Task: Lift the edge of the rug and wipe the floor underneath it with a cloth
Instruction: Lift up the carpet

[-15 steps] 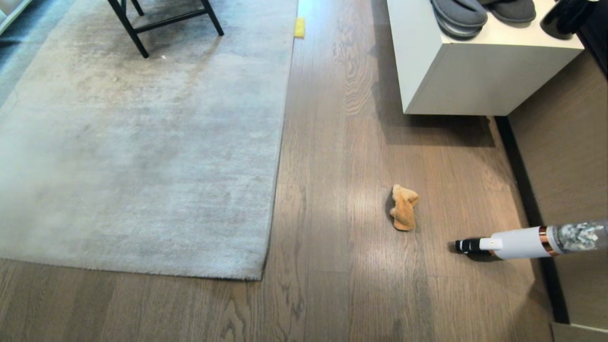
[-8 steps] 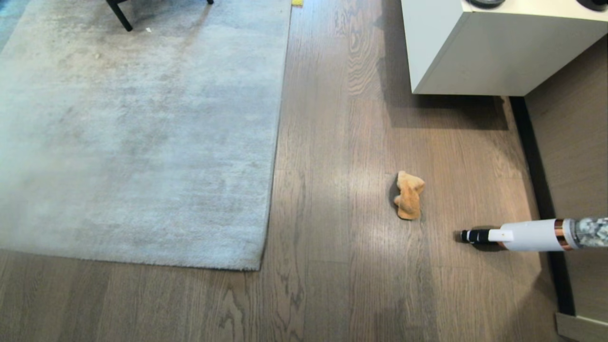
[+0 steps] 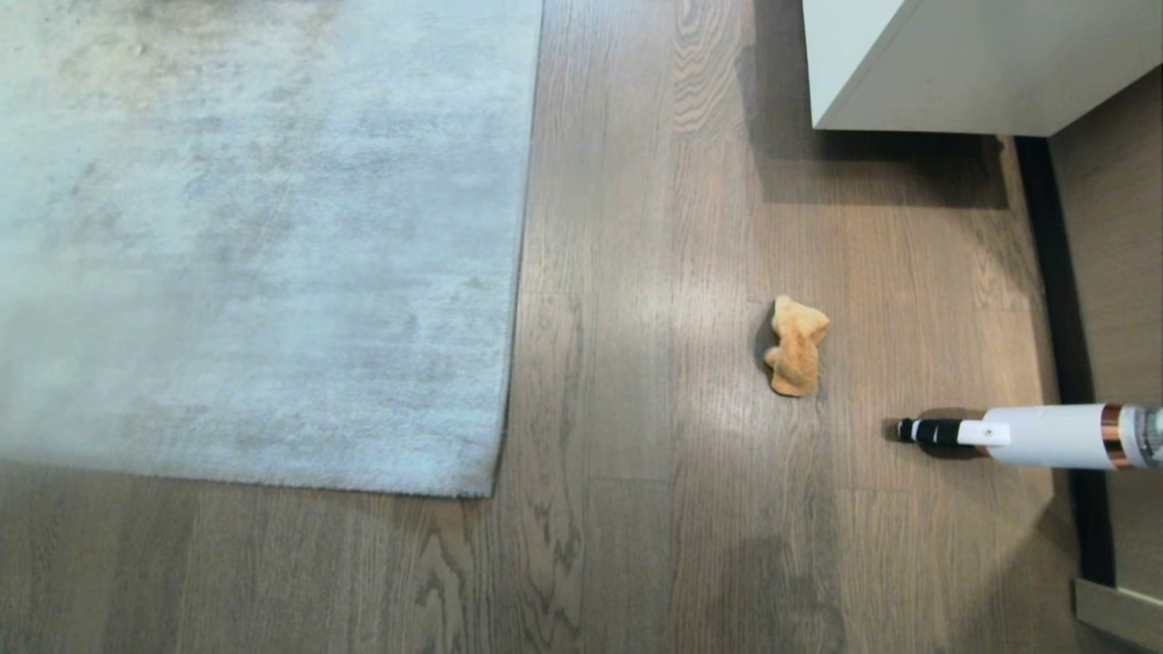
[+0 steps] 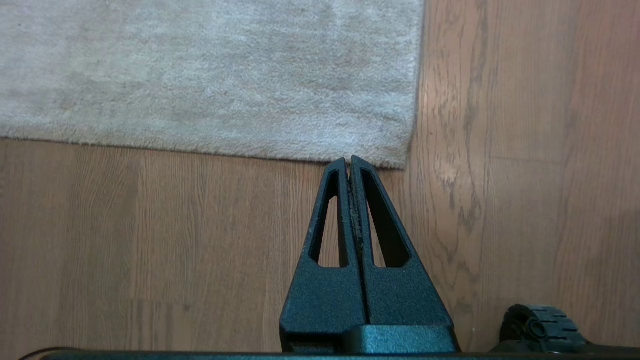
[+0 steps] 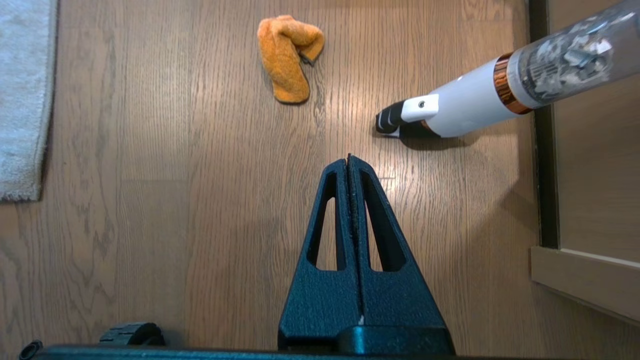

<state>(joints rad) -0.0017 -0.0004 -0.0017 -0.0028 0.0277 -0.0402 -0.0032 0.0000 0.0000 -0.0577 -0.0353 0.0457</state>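
Note:
The pale grey rug point(image 3: 254, 236) lies flat on the brown plank floor point(image 3: 636, 509), filling the left of the head view, its near right corner point(image 3: 486, 486) toward me. The orange-tan cloth point(image 3: 797, 345) lies crumpled on bare planks to the right of the rug. Neither arm shows in the head view. My left gripper point(image 4: 348, 160) is shut and empty, hanging above the floor just short of the rug point(image 4: 210, 75) corner. My right gripper point(image 5: 348, 159) is shut and empty too, above bare floor nearer me than the cloth point(image 5: 287, 57).
A white handheld vacuum point(image 3: 1027, 436) stands on the floor right of the cloth, nozzle down; it also shows in the right wrist view point(image 5: 475, 100). A white cabinet point(image 3: 963, 64) stands at the back right. A dark strip and a wall panel point(image 3: 1118, 272) run down the right side.
The head view has tilted down: rug, cloth and cabinet have slid up the picture, and the chair legs and slippers have left it. Nothing on the floor has moved.

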